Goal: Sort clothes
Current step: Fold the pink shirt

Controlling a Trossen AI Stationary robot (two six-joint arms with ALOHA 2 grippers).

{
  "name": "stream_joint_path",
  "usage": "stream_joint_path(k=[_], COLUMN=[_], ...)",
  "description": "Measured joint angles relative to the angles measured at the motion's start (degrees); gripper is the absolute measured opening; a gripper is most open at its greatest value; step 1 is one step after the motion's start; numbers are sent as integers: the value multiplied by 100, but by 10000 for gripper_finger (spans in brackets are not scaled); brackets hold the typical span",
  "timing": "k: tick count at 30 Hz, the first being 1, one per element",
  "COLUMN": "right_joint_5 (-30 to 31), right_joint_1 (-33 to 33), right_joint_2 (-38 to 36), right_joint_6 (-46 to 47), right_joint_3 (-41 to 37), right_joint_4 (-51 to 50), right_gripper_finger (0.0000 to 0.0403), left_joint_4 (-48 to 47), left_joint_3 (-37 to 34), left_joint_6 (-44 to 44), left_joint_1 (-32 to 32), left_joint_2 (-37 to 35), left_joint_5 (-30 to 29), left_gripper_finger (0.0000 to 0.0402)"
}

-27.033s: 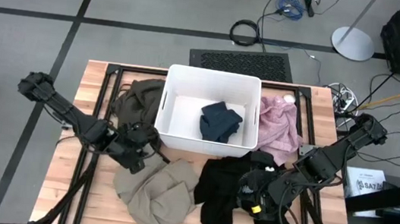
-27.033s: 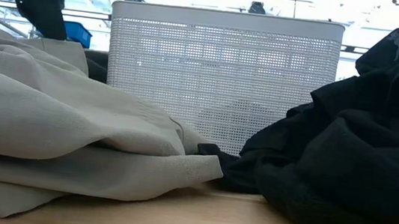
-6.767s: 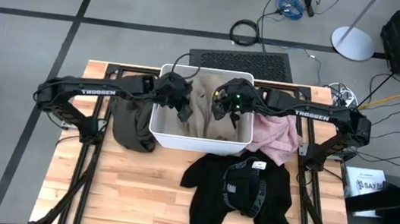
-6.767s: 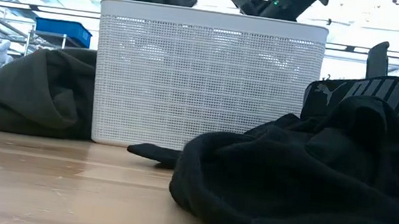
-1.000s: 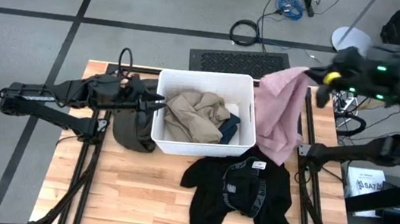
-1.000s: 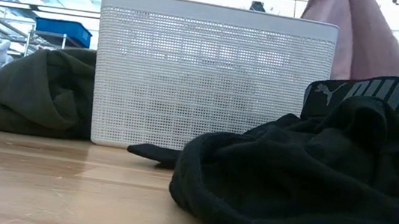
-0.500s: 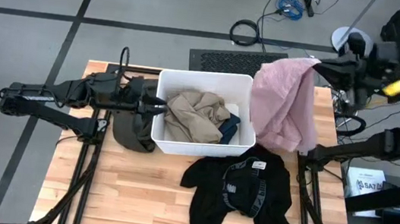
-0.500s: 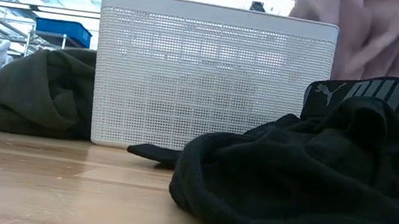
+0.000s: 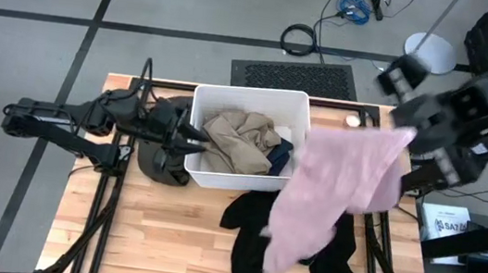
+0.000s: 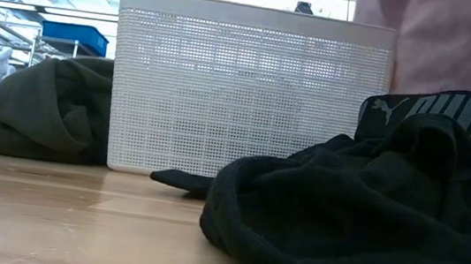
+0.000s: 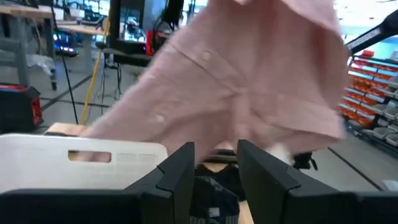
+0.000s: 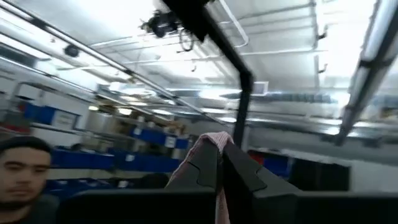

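Right gripper (image 12: 219,163) raised, pinching fuzzy pink fabric garment (image 9: 335,190) spread above black garment (image 9: 254,245), left gripper (image 9: 189,139) jaws parted, empty, beside white perforated plastic bin (image 9: 244,174)

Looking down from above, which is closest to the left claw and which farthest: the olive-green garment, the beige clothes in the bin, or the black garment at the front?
From the left gripper:
1. Olive-green garment, right beside it, outside the bin's left wall.
2. Beige clothes, inside the white bin, to its right.
3. Black garment, on the table in front of the bin.
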Motion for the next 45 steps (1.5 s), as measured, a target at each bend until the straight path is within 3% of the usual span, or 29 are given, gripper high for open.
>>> stream_joint_path(k=[6, 11, 14, 18, 22, 27, 30, 36, 45], right_joint_5=[104, 1699, 2207, 2337, 2568, 3122, 3412, 3834, 3845], right_joint_1=[635, 1079, 1233, 1389, 1605, 1923, 2073, 2168, 2159], right_joint_2=[560, 990, 1308, 1551, 1653, 1685, 1683, 1718, 1984], right_joint_6=[-113, -644, -664, -643, -525, -446, -443, -380, -283], right_joint_3=[-2, -2, -4, -9, -9, -9, -7, -1, -1], right_joint_4=[-606, -1848, -2029, -1891, -1751, -1724, -1730, -1691, -1511], right_gripper_finger=[0, 0, 0, 0, 0, 0, 0, 0, 0], left_joint_4=[-33, 23, 535, 2086, 4497, 8287, 9429, 9225, 8637], left_joint_3=[0, -32, -490, -1698, -3250, -4707, -4861, -4282, -3472], left_joint_6=[-137, -953, -1648, -2773, -3297, -3347, -3302, -3678, -4041], left_joint_1=[-387, -1375, -2082, -2789, -3308, -3621, -3684, -3684, -3682], left_joint_2=[208, 585, 829, 1027, 1051, 1503, 1892, 2369, 3077], left_joint_5=[107, 250, -73, -864, -2068, -2372, -2356, -2315, -2081], left_gripper_finger=[130, 130, 130, 130, 130, 130, 130, 130, 130])
